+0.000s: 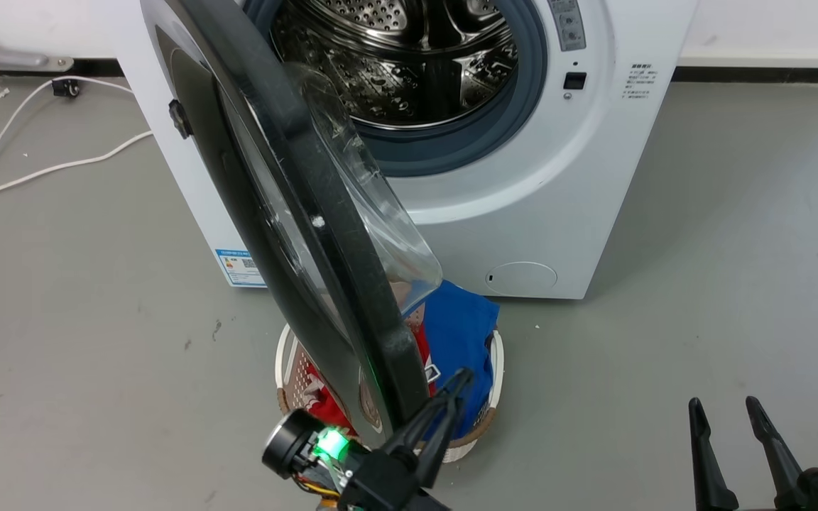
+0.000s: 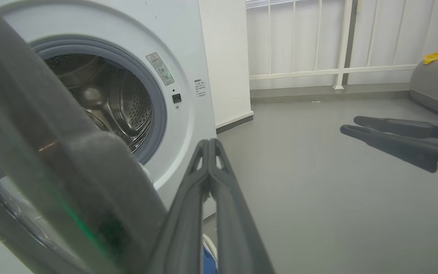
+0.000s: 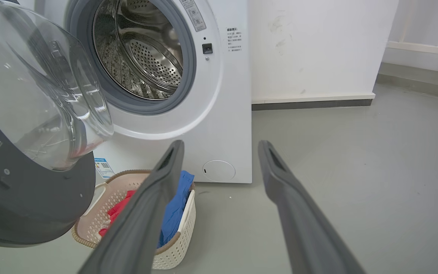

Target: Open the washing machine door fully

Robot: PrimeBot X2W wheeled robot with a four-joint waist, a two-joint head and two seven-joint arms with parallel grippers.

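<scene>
Washing machine (image 1: 522, 213) on grey floor (image 1: 735, 248), white wall (image 3: 318, 45).

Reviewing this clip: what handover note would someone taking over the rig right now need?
Left gripper: shut, empty, fingers together beside the free edge of the washing machine door, on its inner side; contact unclear.
Right gripper: open, empty, low on the right, away from the door.
Done: door unlatched and swung out over the laundry basket; the washing machine drum is exposed.
Left to do: swing the door wider, probably by pushing from inside, until fully open.
</scene>
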